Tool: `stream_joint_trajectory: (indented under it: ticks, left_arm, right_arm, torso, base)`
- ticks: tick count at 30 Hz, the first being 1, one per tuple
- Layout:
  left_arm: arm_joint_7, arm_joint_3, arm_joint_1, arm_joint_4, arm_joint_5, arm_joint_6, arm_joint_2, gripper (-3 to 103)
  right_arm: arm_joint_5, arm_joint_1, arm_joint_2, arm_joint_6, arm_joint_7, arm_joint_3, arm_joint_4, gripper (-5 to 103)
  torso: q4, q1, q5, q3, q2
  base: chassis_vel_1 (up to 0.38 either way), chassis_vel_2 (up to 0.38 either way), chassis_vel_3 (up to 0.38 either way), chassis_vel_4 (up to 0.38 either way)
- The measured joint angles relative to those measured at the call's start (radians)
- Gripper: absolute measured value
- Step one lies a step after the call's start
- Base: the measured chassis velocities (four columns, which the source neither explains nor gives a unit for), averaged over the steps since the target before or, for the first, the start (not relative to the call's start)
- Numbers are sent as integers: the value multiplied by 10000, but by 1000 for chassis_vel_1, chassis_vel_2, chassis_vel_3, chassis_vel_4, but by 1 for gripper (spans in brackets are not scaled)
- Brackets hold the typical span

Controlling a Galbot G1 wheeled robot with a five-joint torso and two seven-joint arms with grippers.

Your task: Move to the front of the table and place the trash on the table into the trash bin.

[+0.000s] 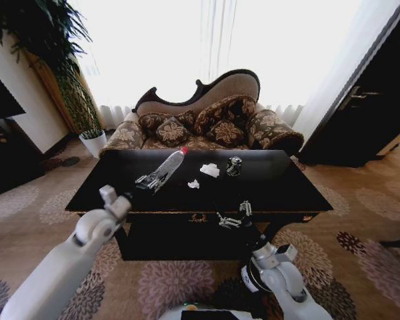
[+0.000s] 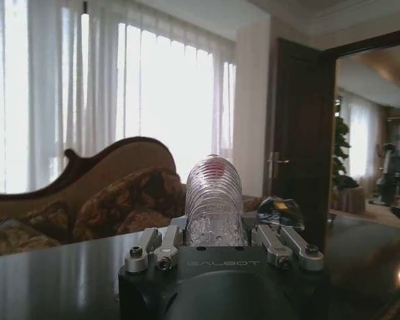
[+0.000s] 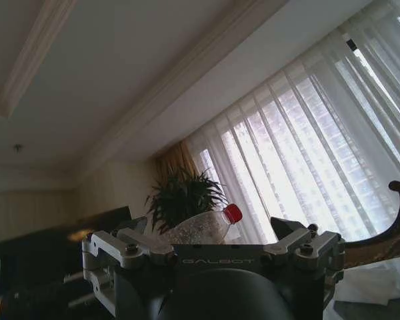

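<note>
Held above table [image 1: 273, 177] | bottle [image 1: 168, 167] cap toward sofa | left gripper [image 1: 149, 181] jaws closed around its base

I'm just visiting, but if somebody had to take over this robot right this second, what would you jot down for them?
Left gripper: over the table, closed on a clear plastic bottle, already lifted.
Right gripper: open, holding nothing, at the table's front edge.
On the table: a crumpled white paper wad, a small white scrap and a dark drink can.
Done: robot stands at the table's front.
Left: the bottle and everything on the table have yet to go into the bin.
</note>
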Motion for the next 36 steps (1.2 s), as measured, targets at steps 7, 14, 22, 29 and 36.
stream_joint_trajectory:
  ticks: [7, 14, 22, 29, 36]
  left_arm:
    - [1598, -1104, 1312, -780, 1889, -1644, -537, 39]
    - [1967, -1561, 2012, -1705, 2337, -2164, -856, 39]
    - [2432, -1203, 2545, -2289, 2858, -2253, -883, 39]
    - [2715, -601, 2403, -2250, 3125, -2090, -167, 39]
    - [2940, -580, 2362, -2298, 3055, -2108, 641, 39]
  right_arm:
    - [1988, -177, 131, -361, -330, -732, 179, 100]
    - [2497, -236, 326, -629, -298, -1296, 395, 100]
    - [2182, -381, 469, -703, -333, -1619, 708, 100]
    - [1863, -476, 651, -712, -349, -1658, 746, 100]
    - [1639, -314, 760, -745, -236, -1822, 501, 100]
  torso:
    - [-1, 0, 0, 0, 0]
    - [-1, 0, 0, 1, 0]
    - [0, 0, 0, 1, 0]
    - [-1, 1, 1, 1, -1]
    - [-1, 2, 0, 2, -2]
  base:
    - [0, 0, 0, 0]
    - [0, 0, 0, 0]
    - [0, 0, 0, 0]
    - [0, 0, 0, 0]
    - [0, 0, 0, 0]
